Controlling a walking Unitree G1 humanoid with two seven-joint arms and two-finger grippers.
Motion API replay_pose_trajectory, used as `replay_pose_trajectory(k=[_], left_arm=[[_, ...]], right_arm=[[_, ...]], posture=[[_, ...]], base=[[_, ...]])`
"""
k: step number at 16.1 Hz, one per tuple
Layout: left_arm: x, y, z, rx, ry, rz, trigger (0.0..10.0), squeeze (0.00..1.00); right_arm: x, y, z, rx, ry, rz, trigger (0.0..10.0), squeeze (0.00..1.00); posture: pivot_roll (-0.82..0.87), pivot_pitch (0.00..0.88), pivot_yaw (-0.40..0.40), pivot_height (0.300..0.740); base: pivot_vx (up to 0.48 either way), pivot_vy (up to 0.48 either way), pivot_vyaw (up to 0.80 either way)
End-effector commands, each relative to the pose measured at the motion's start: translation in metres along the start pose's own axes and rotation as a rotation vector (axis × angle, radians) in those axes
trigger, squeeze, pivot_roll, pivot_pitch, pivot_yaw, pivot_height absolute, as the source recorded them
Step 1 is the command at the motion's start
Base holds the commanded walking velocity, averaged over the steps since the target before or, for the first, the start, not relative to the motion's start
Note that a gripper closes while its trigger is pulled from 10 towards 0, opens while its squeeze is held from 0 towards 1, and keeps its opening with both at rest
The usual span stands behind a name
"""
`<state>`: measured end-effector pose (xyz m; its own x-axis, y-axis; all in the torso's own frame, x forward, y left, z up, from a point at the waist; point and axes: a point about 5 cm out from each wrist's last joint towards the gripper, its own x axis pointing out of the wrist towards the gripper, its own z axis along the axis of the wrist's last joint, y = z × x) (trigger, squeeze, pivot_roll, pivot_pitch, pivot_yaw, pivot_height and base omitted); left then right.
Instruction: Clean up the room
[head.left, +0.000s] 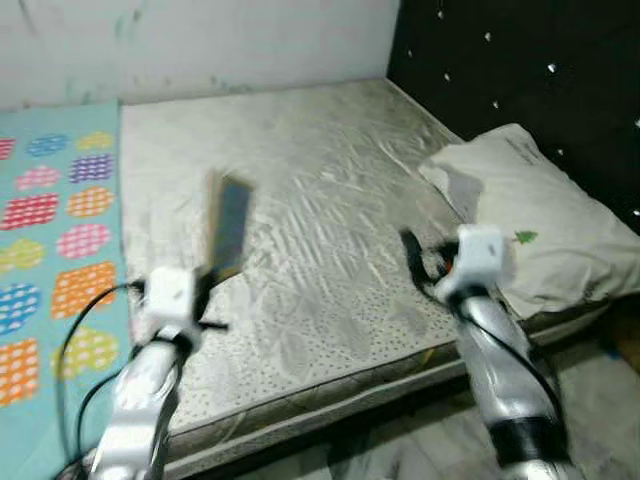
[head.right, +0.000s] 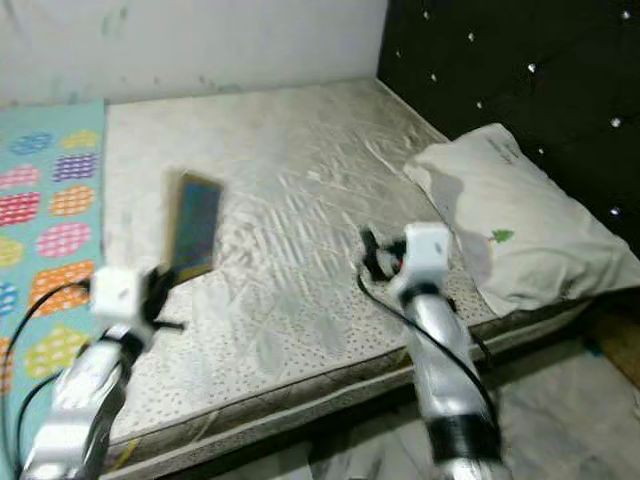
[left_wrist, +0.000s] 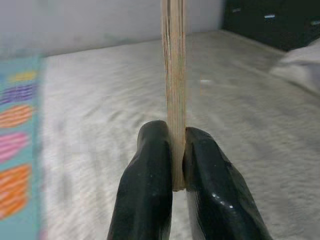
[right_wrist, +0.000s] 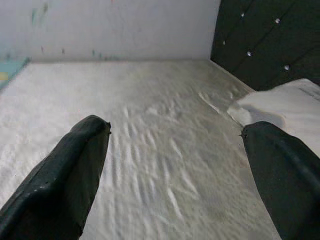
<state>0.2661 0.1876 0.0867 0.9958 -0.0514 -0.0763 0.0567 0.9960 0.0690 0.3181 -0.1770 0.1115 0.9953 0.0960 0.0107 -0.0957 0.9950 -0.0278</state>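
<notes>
Book (head.left: 231, 226) held upright over the mattress (head.left: 330, 200), near its foot edge on the side away from the pillow (head.left: 540, 220). Left gripper (left_wrist: 177, 165) clenched on the book's lower edge, fingers (left_wrist: 150, 180) pinching the page block. Right gripper (right_wrist: 175, 165) spread wide, empty, above the mattress just short of the pillow. Step in hand, likely: carrying the book off the mattress. Next calls for a steady grip and a proper spot to set it down.

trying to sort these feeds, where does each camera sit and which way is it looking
Left and right eye views: on the head, looking down at the mattress, pillow and both arms.
Left wrist view: along the left gripper, shut on a book.
Right wrist view: along the open right gripper.
All share the mattress.
</notes>
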Motion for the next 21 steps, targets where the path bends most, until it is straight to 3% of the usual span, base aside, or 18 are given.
replay_pose_trajectory(k=[1, 3, 5, 9, 12, 14, 16, 18, 21], left_arm=[[0.002, 0.000, 0.022, 0.027, -0.107, 0.026, 10.0, 0.00], [-0.007, 0.012, 0.016, 0.007, -0.083, 0.154, 10.0, 0.00], [-0.010, 0.015, 0.017, -0.002, -0.094, 0.184, 10.0, 0.00], [-0.011, 0.011, 0.014, 0.002, -0.072, 0.173, 10.0, 0.00], [-0.013, 0.001, 0.011, -0.043, -0.056, 0.155, 10.0, 0.00], [-0.011, -0.007, 0.013, -0.082, -0.055, 0.114, 10.0, 0.00], [-0.009, -0.010, 0.016, -0.097, -0.067, 0.114, 10.0, 0.00], [-0.009, -0.009, 0.015, -0.114, -0.062, 0.114, 10.0, 0.00], [-0.004, -0.012, 0.019, -0.134, -0.062, 0.105, 10.0, 0.00]], right_arm=[[-0.002, -0.005, 0.006, -0.031, -0.025, -0.003, 10.0, 0.00], [-0.011, -0.014, -0.001, -0.077, 0.002, -0.007, 10.0, 0.00], [-0.014, -0.012, 0.002, -0.088, 0.026, 0.054, 10.0, 0.00], [-0.014, -0.013, 0.009, -0.135, 0.045, 0.127, 10.0, 0.00], [-0.017, -0.007, 0.006, -0.128, 0.081, 0.175, 10.0, 0.00], [-0.017, -0.005, 0.006, -0.117, 0.086, 0.157, 10.0, 0.00], [-0.016, -0.004, 0.001, -0.031, 0.114, 0.028, 10.0, 0.00], [-0.017, 0.007, 0.005, -0.013, 0.063, 0.001, 10.0, 0.00], [-0.021, 0.027, 0.011, -0.070, -0.017, 0.048, 10.0, 0.00]], posture=[[-0.08, 0.000, 0.021, 0.740], [-0.09, 0.000, 0.025, 0.740], [-0.10, 0.000, 0.020, 0.740], [-0.10, 0.000, 0.023, 0.740], [-0.10, 0.000, 0.021, 0.740], [-0.10, 0.000, 0.003, 0.740], [-0.10, 0.000, -0.020, 0.740], [-0.11, 0.000, -0.022, 0.740], [-0.11, 0.004, -0.022, 0.740]], base=[[0.000, 0.000, 0.00], [0.000, 0.000, 0.00], [0.000, 0.000, 0.00], [0.000, 0.000, 0.60], [0.000, 0.000, 0.80], [0.000, 0.000, 0.25], [0.000, 0.000, 0.00], [0.000, 0.000, 0.00], [0.000, 0.000, 0.00]])
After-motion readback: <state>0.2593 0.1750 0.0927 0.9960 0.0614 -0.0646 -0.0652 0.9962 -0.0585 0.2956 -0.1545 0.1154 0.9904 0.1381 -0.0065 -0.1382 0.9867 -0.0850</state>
